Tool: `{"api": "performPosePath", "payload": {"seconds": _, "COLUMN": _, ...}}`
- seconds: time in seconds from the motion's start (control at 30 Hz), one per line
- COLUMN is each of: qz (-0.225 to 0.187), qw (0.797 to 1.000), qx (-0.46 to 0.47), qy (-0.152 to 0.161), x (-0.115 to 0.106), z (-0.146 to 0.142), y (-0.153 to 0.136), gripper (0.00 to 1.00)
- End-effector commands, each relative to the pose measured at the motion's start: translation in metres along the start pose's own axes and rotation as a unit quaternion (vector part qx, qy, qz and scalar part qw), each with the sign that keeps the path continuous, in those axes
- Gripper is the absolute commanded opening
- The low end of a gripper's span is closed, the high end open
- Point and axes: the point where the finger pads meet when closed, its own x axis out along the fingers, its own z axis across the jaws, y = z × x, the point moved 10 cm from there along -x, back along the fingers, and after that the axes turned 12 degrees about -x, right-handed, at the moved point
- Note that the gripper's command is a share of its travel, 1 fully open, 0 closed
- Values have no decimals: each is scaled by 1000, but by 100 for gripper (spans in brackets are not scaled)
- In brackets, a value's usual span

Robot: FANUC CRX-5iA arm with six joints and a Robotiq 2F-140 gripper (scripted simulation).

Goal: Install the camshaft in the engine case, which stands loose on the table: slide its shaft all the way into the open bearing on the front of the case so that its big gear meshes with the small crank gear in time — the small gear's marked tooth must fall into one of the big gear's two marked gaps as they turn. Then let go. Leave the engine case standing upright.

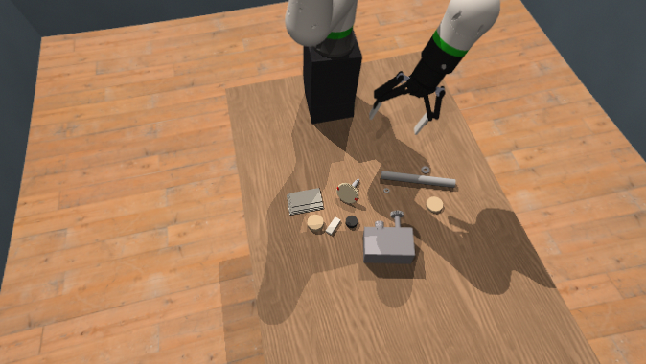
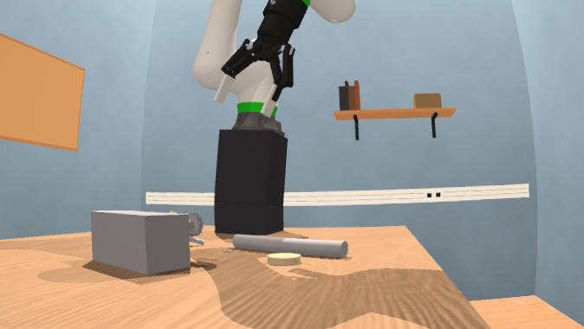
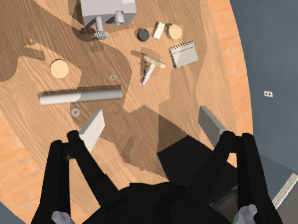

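Overhead, gripper (image 1: 405, 116) hangs with fingers (image 1: 421, 125) spread wide and empty; camshaft (image 1: 348, 192) lies on the worktop (image 1: 297, 307) left of the engine case (image 1: 388, 244) — best descend squarely, grasp the gear's rim, keeping shaft free

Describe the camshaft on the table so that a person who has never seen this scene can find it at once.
Start at the grey engine case near the middle of the table. Between the case and the black pedestal, next to a ribbed grey block, lies the camshaft. Only it has a tan toothed disc with red marks and a short grey shaft.
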Motion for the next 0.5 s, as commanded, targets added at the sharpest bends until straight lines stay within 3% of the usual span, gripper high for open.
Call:
{"api": "performPosePath", "payload": {"seconds": 0.0, "qz": -9, "qw": 996, "qx": -84, "qy": -14, "x": 18, "z": 1, "y": 16, "gripper": 100}}
{"api": "performPosePath", "payload": {"seconds": 0.13, "qz": -13, "qw": 991, "qx": -132, "qy": -24, "x": 29, "z": 2, "y": 23, "gripper": 100}}
{"api": "performPosePath", "payload": {"seconds": 0.23, "qz": -23, "qw": 974, "qx": -224, "qy": -40, "x": 51, "z": 4, "y": 36, "gripper": 100}}
{"api": "performPosePath", "payload": {"seconds": 0.3, "qz": -23, "qw": 974, "qx": -224, "qy": -40, "x": 51, "z": 4, "y": 36, "gripper": 100}}
{"api": "performPosePath", "payload": {"seconds": 0.4, "qz": -36, "qw": 950, "qx": -304, "qy": -52, "x": 71, "z": 6, "y": 47, "gripper": 100}}
{"api": "performPosePath", "payload": {"seconds": 0.47, "qz": -36, "qw": 950, "qx": -304, "qy": -52, "x": 71, "z": 6, "y": 47, "gripper": 100}}
